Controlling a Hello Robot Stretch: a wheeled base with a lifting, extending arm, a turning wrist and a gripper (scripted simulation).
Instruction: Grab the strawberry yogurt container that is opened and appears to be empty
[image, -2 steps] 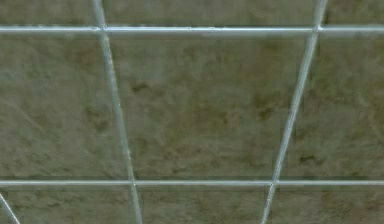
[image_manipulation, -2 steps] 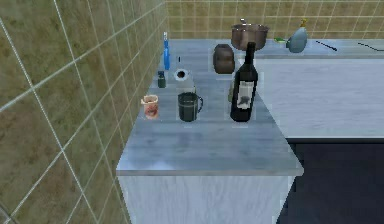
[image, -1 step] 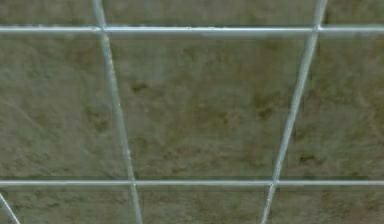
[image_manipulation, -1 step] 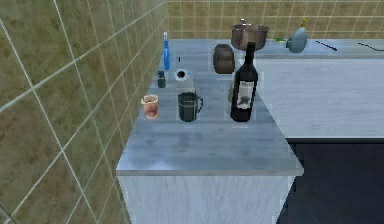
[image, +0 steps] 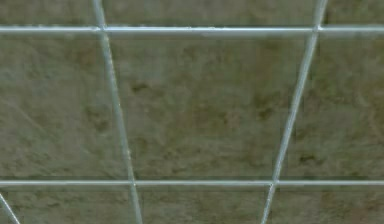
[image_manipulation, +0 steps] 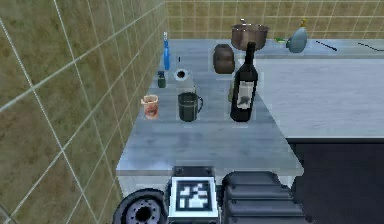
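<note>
Nearest the lens, at 7 o'clock in the arm side view, sits the gripper (image_manipulation: 140, 208) body beside a white marker square (image_manipulation: 195, 196). How its fingers stand cannot be told, nor whether anything is held.

Left to right on the grey counter (image_manipulation: 210, 150):
- A small pink cup, judged to be the yogurt container (image_manipulation: 150, 105), at 9 o'clock by the tiled wall (image_manipulation: 70, 100).
- A dark mug (image_manipulation: 188, 105) just beside it.
- A wine bottle (image_manipulation: 243, 85) at 2 o'clock.

Container judged light, thin-walled, easily crushed or tipped. Take the sidewall gently, below the rim.
</note>
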